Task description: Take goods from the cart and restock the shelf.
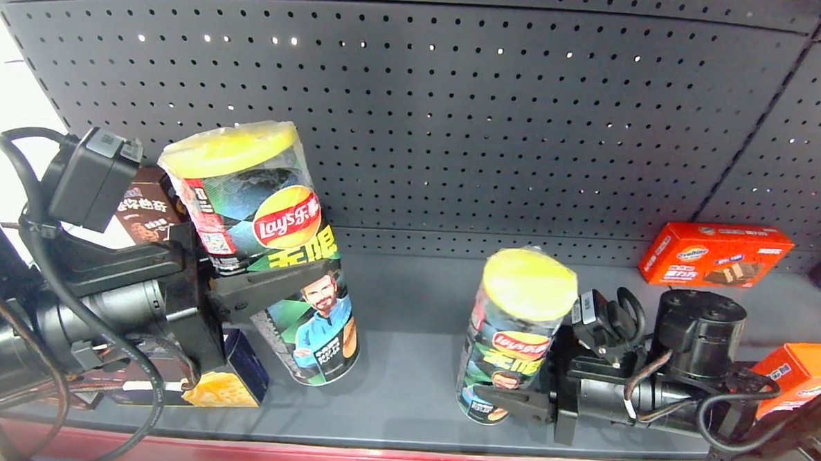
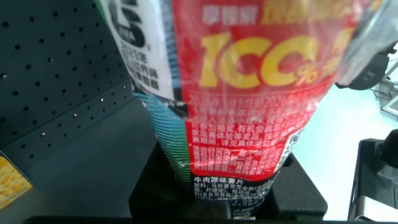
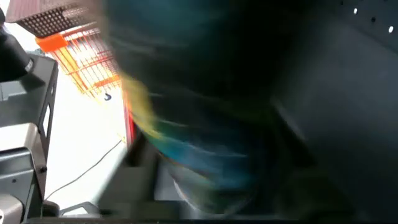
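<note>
Shelf (image 1: 412, 341): left fingers (image 1: 269, 288) cross left can (image 1: 246, 182); right can's (image 1: 517, 318) lower side part-hidden.

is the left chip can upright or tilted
Tilted: the left chip can, held in the left gripper, leans with its yellow lid toward the robot's left.

Left tool (image 1: 274, 285) is clamped and right tool (image 1: 509, 391) is opening, fingers horizontal, arms extended forward
</note>
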{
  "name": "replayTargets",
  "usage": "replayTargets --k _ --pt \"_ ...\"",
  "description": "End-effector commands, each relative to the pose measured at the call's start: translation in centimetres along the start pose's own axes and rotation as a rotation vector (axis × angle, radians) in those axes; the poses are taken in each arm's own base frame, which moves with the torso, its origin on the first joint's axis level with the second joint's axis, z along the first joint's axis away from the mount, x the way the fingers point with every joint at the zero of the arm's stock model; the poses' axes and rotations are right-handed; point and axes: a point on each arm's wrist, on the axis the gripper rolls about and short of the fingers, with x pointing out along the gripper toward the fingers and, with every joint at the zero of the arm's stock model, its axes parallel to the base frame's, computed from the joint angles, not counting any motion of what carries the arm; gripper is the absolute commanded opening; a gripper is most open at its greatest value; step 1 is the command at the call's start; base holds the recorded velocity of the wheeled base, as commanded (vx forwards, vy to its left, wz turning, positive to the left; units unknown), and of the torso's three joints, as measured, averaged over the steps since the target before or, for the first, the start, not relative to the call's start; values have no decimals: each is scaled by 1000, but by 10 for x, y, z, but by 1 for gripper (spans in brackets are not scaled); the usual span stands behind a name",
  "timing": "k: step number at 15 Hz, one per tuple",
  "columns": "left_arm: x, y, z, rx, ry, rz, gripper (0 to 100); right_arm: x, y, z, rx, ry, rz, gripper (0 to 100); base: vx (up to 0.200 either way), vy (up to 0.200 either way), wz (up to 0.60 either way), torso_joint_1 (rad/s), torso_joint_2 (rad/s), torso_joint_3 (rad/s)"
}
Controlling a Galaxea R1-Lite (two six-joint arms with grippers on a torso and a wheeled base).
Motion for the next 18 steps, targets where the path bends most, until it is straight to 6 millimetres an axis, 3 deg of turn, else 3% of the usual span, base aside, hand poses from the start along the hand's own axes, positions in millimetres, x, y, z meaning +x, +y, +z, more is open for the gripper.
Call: replayTargets --k 1,4,7,11,14,16,18 --pt "0 0 0 0 -1 1 0 -3 4 -3 11 14 1 100 0 0 0 0 0 0" --pt "0 0 0 0 0 -1 0 -7 4 -1 6 11 -8 100 0 0 0 0 0 0" --pt "0 0 0 0 0 -1 0 -33 0 6 -11 -3 -81 100 0 0 0 0 0 0" --pt "-1 0 -3 -6 8 -1 0 -68 11 13 -22 -11 -155 100 0 0 0 0 0 0" --pt "-3 2 -3 -5 9 18 0 -121 41 32 -85 -63 -296 100 0 0 0 0 0 0" --pt "-3 3 -2 -1 4 18 0 -144 52 35 -116 -76 -395 100 0 0 0 0 0 0" --pt "-3 2 -1 7 -7 14 0 -178 78 38 -159 -105 -577 100 0 0 0 0 0 0"
